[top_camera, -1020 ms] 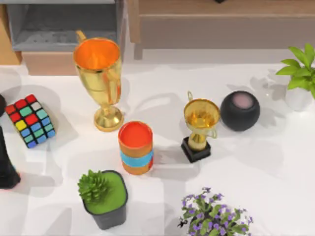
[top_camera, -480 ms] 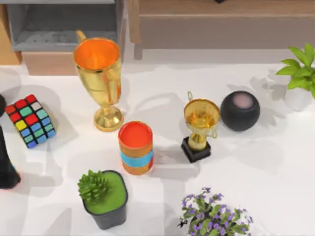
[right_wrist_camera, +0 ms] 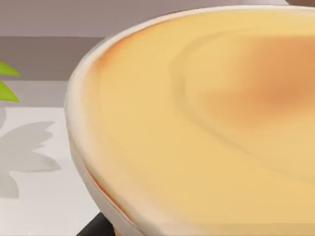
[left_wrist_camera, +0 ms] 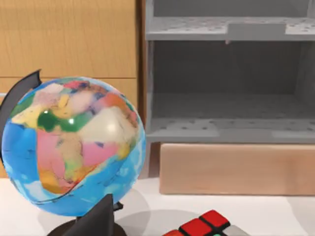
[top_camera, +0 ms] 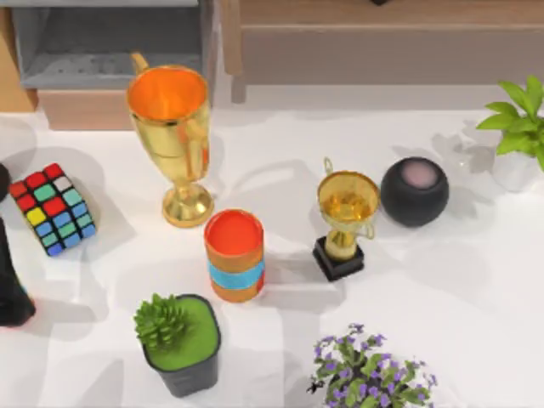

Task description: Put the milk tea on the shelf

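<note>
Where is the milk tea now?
In the top view the milk tea stands upright on the white table, slightly left of centre, between the tall trophy behind it and the green potted plant in front.

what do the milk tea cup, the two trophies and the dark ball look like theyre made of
Milk tea: likely matte paper or plastic; flat orange body, blue band, no glints.
Tall trophy and small trophy: polished gold metal or metallic plating, judging by bright highlights; the small one stands on a dark, dull base.
Dark ball: looks matte black, possibly fabric or rubbery plastic, with a paler flat top.
</note>
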